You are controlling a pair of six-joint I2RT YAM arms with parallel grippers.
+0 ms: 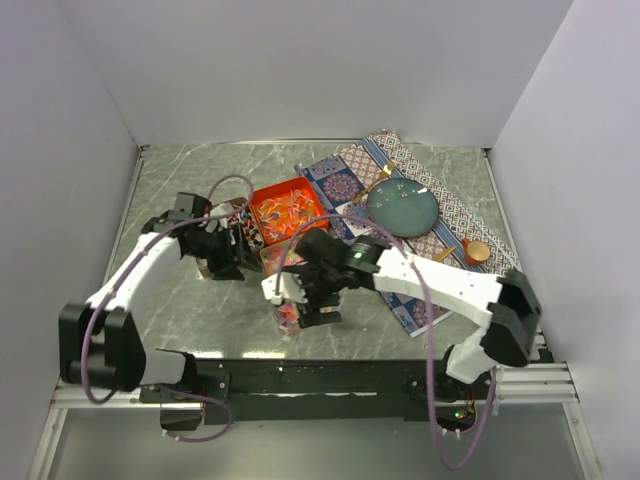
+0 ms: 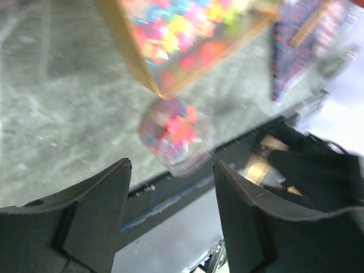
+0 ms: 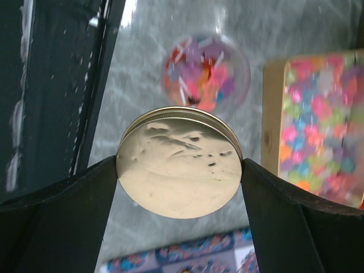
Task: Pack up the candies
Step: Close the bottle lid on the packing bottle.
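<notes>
The right gripper (image 3: 179, 166) pinches a round gold lid (image 3: 179, 176) just above the clear jar (image 3: 245, 71). The jar is filled with candies (image 3: 199, 77), and more lie in the tin (image 3: 272, 114) beside it. The left gripper (image 2: 172, 166) stands spread and empty near the jar.

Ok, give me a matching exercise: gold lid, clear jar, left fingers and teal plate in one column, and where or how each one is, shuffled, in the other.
1 gold lid
2 clear jar
3 left fingers
4 teal plate

A on the patterned mat
B apart, holding nothing
C between the right fingers
D on the grey table, candies inside

Pairs: 1-C, 2-D, 3-B, 4-A.
</notes>
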